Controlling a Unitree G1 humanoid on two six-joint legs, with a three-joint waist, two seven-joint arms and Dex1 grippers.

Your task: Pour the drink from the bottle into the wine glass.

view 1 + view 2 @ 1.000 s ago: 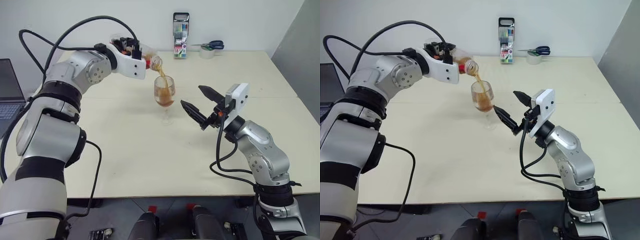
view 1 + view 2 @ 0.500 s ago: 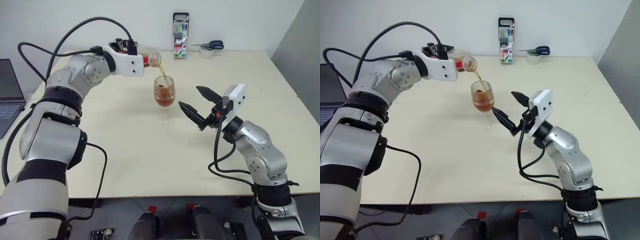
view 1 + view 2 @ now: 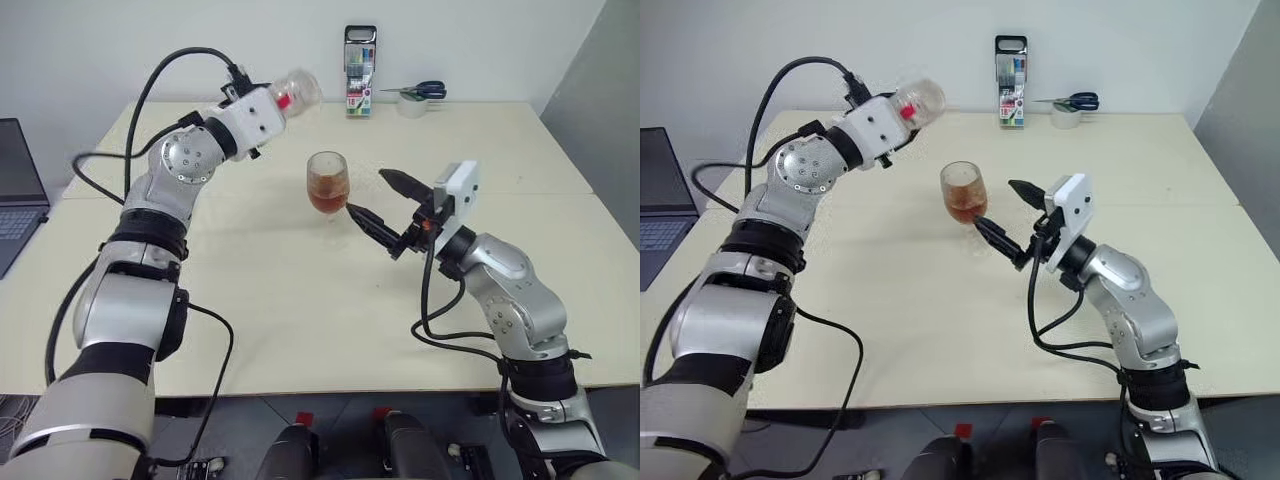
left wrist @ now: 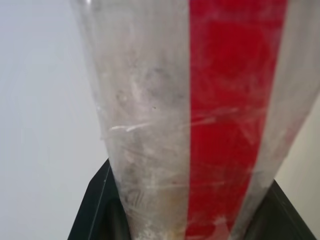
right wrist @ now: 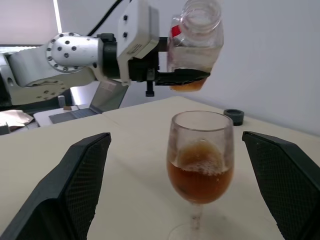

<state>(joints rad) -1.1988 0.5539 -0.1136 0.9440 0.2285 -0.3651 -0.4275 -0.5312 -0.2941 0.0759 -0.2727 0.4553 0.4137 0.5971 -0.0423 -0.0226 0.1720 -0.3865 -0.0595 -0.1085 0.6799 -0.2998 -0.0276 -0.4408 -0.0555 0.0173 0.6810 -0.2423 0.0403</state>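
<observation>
The bottle (image 5: 196, 44) is clamped in the left end effector (image 5: 175, 76) and held upright in the air above and behind the wine glass (image 3: 328, 185), with only a little drink (image 5: 184, 86) seen at its base. The glass stands on the tabletop (image 3: 300, 300), about half filled with amber liquid. The right end effector (image 3: 375, 200) is spread wide short of the glass without touching it.

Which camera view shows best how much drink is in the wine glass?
The right wrist view: the wine glass stands close, with drink about halfway up its bowl. The eye views show it smaller, from above.
</observation>
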